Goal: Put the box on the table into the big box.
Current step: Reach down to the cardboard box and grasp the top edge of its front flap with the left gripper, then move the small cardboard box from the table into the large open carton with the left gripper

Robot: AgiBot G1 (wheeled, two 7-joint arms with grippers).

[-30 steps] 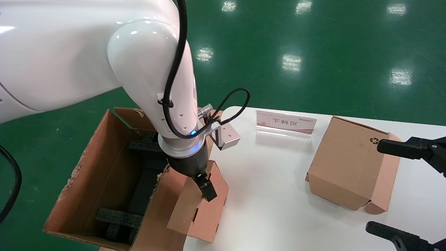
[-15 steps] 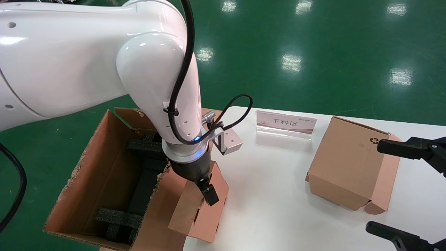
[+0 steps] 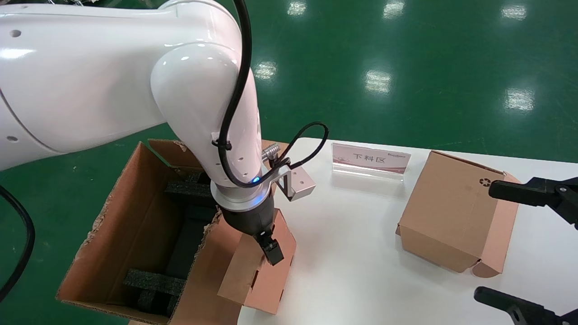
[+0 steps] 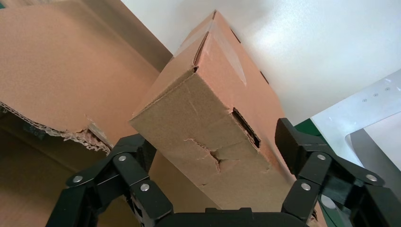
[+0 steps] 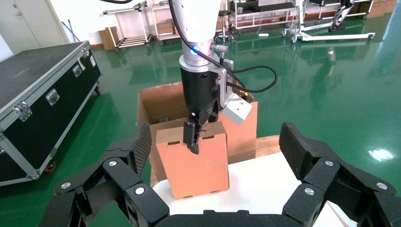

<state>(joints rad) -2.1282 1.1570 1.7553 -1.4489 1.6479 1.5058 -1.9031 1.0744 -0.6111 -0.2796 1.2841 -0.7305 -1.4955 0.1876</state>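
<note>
The box (image 3: 266,280) is a small plain brown carton standing tilted at the table's left edge, leaning on the wall of the big box (image 3: 131,212). My left gripper (image 3: 269,250) comes down over its top, one finger on the pinkish slotted side and the other hidden behind it. In the left wrist view the box (image 4: 203,118), with a torn dent in its top, fills the gap between the fingers of the left gripper (image 4: 210,137). The right wrist view shows the box (image 5: 194,165) with its bottom on the table. My right gripper (image 3: 501,243) hangs open at the table's right side.
A similar carton with a recycling symbol (image 3: 456,212) sits on the white table (image 3: 352,271) by my right gripper. A small sign (image 3: 371,158) stands at the back. Black foam blocks (image 3: 153,280) lie inside the big box. Green floor surrounds the table.
My left arm has shifted slightly right and down, so the finger sits a little lower on the box's pinkish side. The box and my right arm have not moved.
</note>
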